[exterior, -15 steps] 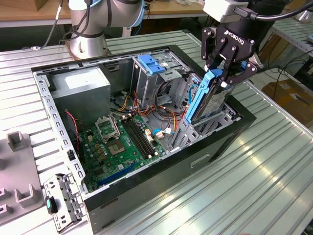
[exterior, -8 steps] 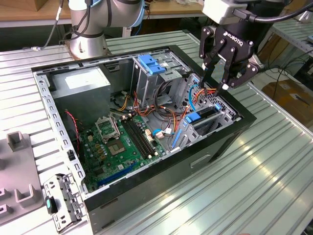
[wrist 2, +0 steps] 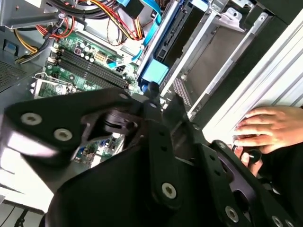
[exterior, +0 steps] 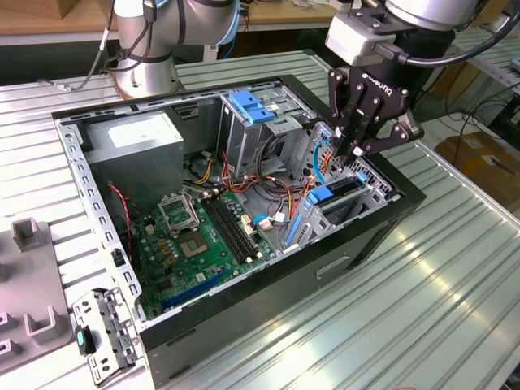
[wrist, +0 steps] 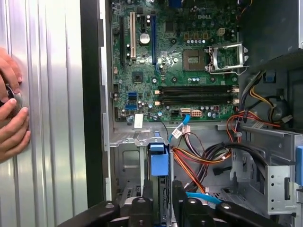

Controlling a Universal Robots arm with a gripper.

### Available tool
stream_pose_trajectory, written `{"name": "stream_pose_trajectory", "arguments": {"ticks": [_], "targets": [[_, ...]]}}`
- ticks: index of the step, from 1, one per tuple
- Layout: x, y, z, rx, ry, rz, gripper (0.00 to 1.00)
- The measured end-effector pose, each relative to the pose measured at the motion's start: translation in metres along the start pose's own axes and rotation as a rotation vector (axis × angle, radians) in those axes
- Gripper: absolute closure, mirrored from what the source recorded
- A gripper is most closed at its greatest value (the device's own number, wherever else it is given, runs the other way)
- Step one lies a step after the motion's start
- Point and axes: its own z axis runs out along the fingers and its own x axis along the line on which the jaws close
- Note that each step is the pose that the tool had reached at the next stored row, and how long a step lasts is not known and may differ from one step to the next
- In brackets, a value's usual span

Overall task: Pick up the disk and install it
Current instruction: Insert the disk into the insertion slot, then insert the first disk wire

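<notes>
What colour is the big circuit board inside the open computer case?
The circuit board is green, clearest in the first wrist view.

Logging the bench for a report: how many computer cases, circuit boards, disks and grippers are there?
computer case: 1
circuit board: 1
disk: 1
gripper: 1
Total: 4

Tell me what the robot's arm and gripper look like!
The arm is made of shiny silver-grey round tubes with a blue ring at a joint, and black cables run along it. A pale grey box sits above the gripper, which is black, built of bolted links, with white lettering.
</notes>
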Motion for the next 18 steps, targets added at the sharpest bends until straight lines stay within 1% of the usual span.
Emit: {"name": "stream_pose_trajectory", "arguments": {"ticks": [1, 2, 3, 11, 18], "targets": [[0.0000, 0.0001, 0.0035, 0.0000, -0.0002, 0.000, 0.76], [0.0000, 0.0001, 0.0071, 0.0000, -0.0001, 0.000, 0.88], [0.0000, 0.0002, 0.0091, 0.0000, -0.0002, 0.000, 0.89], [0.0000, 0.0005, 0.0250, 0.0000, -0.0004, 0.000, 0.89], [0.0000, 0.0005, 0.0252, 0.0000, -0.0013, 0.000, 0.89]]}}
